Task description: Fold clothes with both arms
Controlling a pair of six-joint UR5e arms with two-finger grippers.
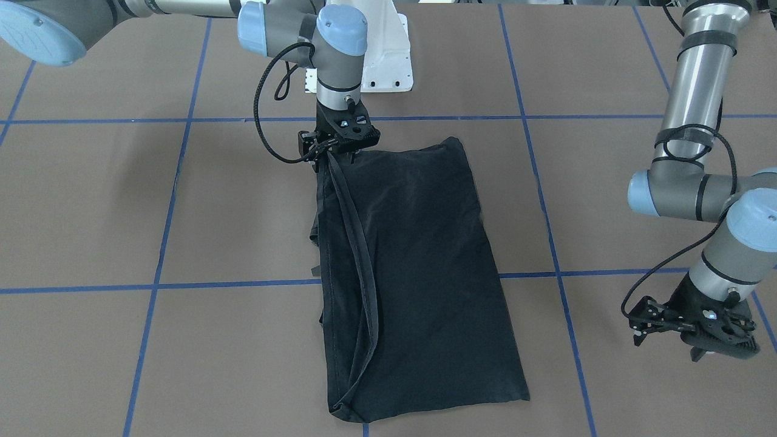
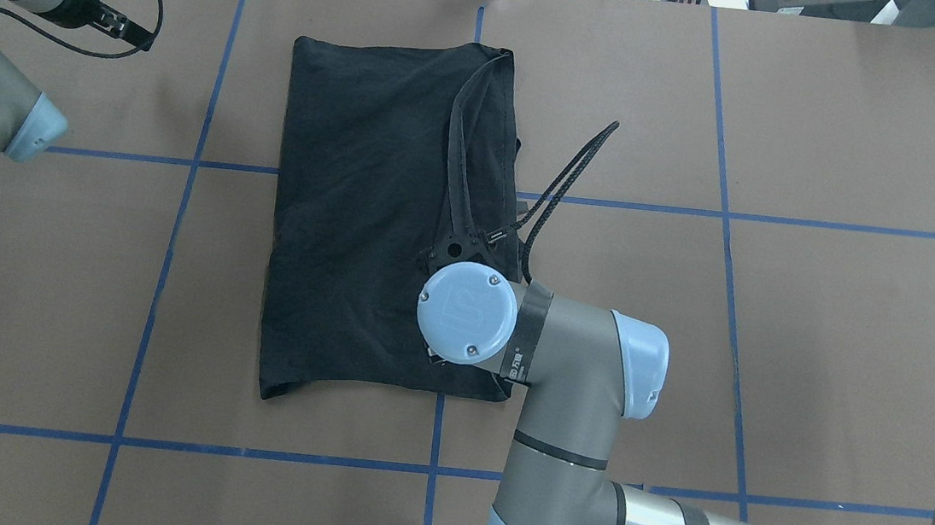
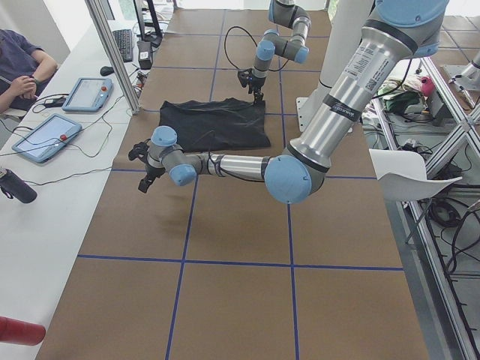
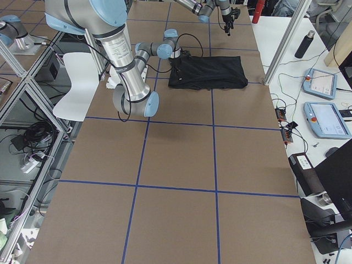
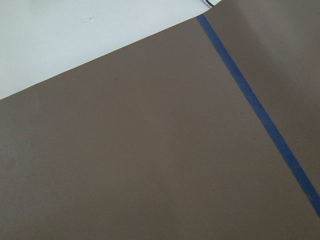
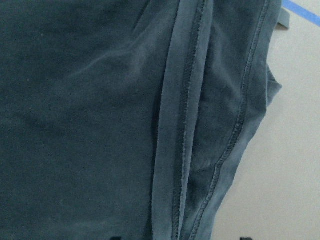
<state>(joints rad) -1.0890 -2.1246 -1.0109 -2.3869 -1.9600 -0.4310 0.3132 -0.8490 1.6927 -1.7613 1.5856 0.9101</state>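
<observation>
Brown table, one black T-shirt, two arms — right end effector open above it

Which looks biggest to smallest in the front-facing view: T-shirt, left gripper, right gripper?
1. T-shirt, by far.
2-3. Left gripper and right gripper: the left looks slightly bigger, but it sits nearer the camera, so I won't rank them.
</observation>
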